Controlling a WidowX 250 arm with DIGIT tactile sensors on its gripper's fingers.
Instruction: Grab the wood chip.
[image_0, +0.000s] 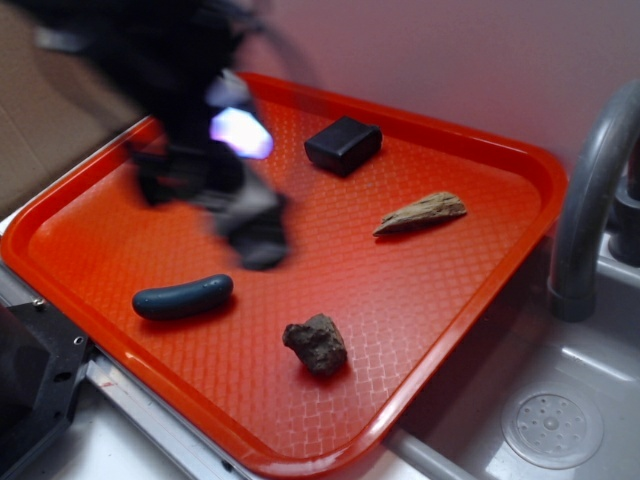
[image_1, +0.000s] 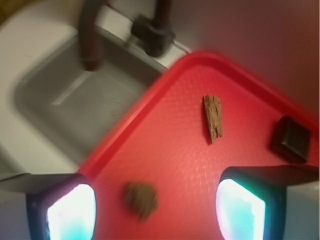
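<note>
The wood chip (image_0: 421, 212) (image_1: 213, 117) is a flat tan-brown sliver with rough grain, tapering to a point. It lies flat on the red tray (image_0: 90, 225) (image_1: 165, 150), untouched, near the far right corner

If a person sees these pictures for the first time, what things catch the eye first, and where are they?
First the bright orange-red tray, which fills most of the exterior view beside a grey sink. Next the blurred black hand above the tray's left part, its fingers apart with nothing between them. Then the scattered pieces: the wood chip at right, a black block at the back, a blue-grey piece and a dark rock in front.
</note>
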